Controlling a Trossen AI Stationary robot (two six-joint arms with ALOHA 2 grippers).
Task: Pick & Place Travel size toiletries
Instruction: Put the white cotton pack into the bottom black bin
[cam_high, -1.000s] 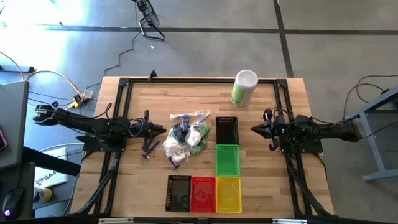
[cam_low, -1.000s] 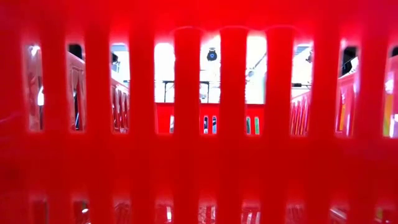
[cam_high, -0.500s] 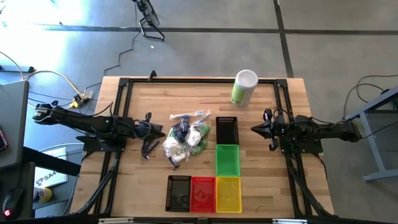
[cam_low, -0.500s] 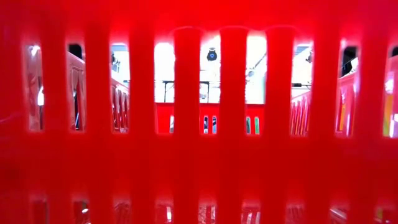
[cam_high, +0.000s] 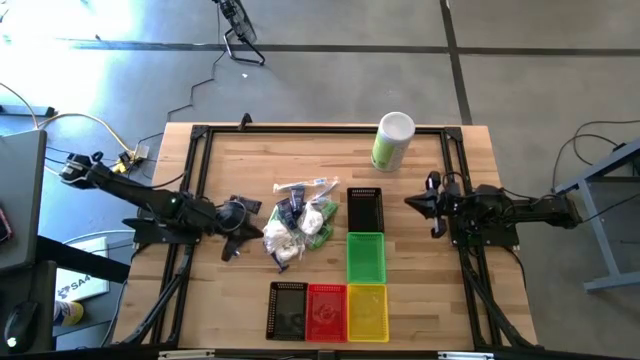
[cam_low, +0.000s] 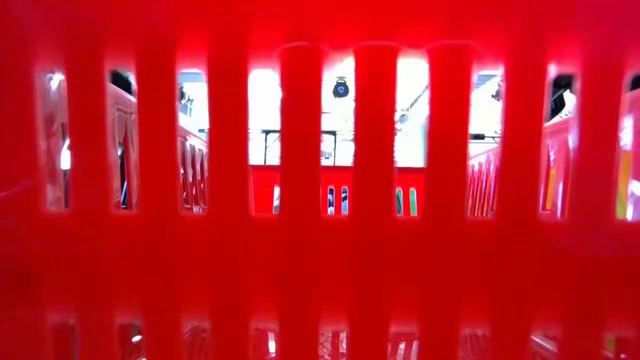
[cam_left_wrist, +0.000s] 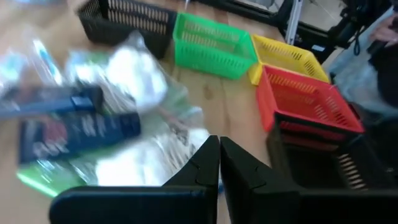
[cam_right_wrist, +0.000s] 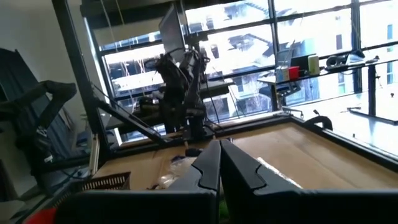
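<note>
L claw (cam_left_wrist: 219, 163): fingers pressed together, nothing between them, tips well above the wooden tabletop (cam_high: 300, 150). In the high view it sits centre-left of frame (cam_high: 232, 243), just beside the left edge of the pile of travel-size toiletries (cam_high: 296, 222).

Pile, from the wrist cam: dark blue tube (cam_left_wrist: 78, 130) mid-left, white crinkly pouches (cam_left_wrist: 134, 71) upper-left, green bits poking out at lower left; clear wrap over much of it. All heaped, items touching and overlapping. None in a basket that I can see.

Baskets, high view: black slotted basket (cam_high: 364, 209) and green basket (cam_high: 365, 256) just right of pile; a second black basket (cam_high: 288, 309), red basket (cam_high: 326, 311), yellow basket (cam_high: 367, 311) in a row at lower centre. Low cam is blocked by red basket wall, no use.

R claw (cam_high: 418, 205): centre-right of frame, well apart from pile, fingers pressed together in its wrist cam, idle. Tall green-and-white canister (cam_high: 392, 141) upper centre-right, not part of job.

Judgement: step in hand = approach for first pick. To do well:
- spread fingers before descent; shut tips would only shove the heap.
- go for the blue tube: firmest, clearest outline; pinch across its short axis.
- pouches and wrap likely slippery, may drag neighbours up. Lift slow, check for hangers-on.
- keep wrist clear of basket rims on carry.
</note>
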